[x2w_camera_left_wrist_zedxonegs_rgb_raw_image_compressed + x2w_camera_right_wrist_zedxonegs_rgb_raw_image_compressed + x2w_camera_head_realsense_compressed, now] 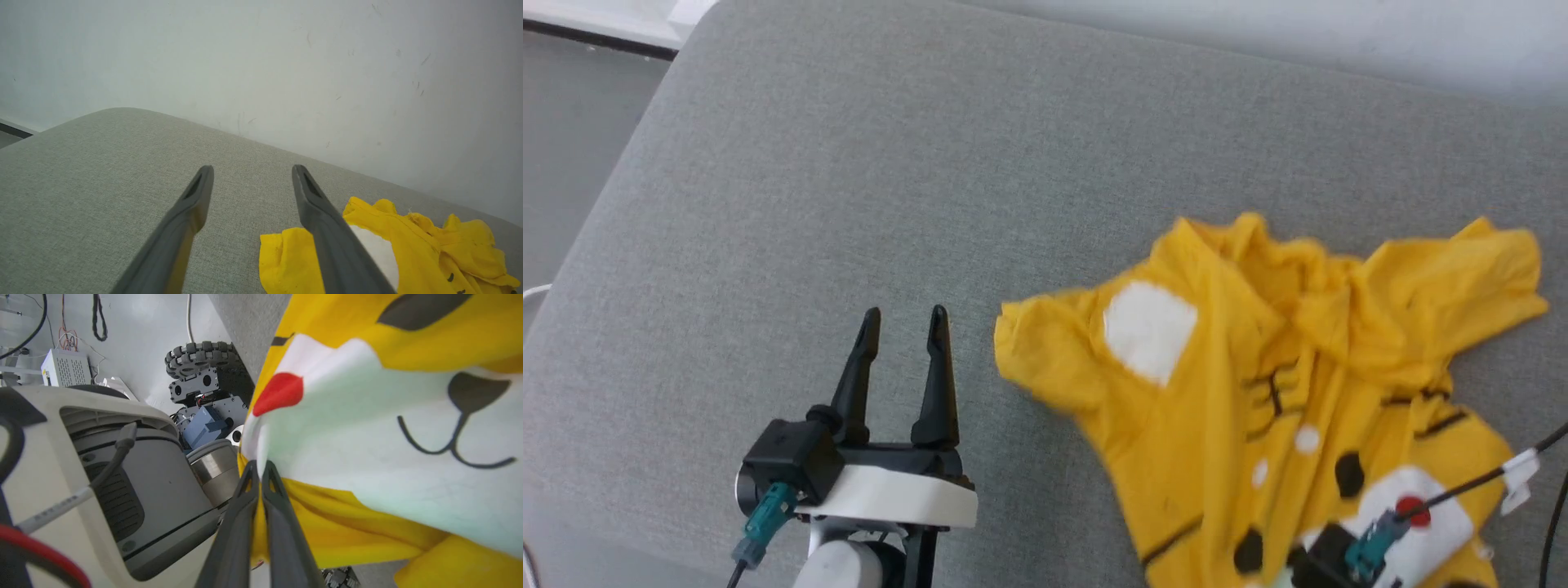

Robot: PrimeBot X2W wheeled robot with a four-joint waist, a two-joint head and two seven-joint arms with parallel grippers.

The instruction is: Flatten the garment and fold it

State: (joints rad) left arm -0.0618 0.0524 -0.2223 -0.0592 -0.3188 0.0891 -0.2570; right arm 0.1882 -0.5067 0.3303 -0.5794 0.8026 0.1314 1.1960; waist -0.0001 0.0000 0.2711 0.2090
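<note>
The garment (pixel 1282 392), a bright yellow T-shirt with white patches, black marks and a red dot, lies crumpled on the right half of the grey cushion (pixel 849 204). My left gripper (pixel 905 321) stands open over bare cushion, just left of the garment's sleeve (pixel 282 261). In the right wrist view my right gripper (pixel 260 465) is shut on the garment's edge (pixel 367 428), pinching a fold by the white muzzle and red dot. In the head view the right gripper's body (pixel 1339 555) sits at the bottom edge over the garment, fingers hidden.
A pale wall (pixel 286 61) runs behind the cushion's far edge. The cushion's left edge drops to grey floor (pixel 564 147). My own wheeled base (pixel 204 375) and pale body shell (pixel 102 477) show left of the garment in the right wrist view. A black cable (pixel 1486 474) crosses the garment.
</note>
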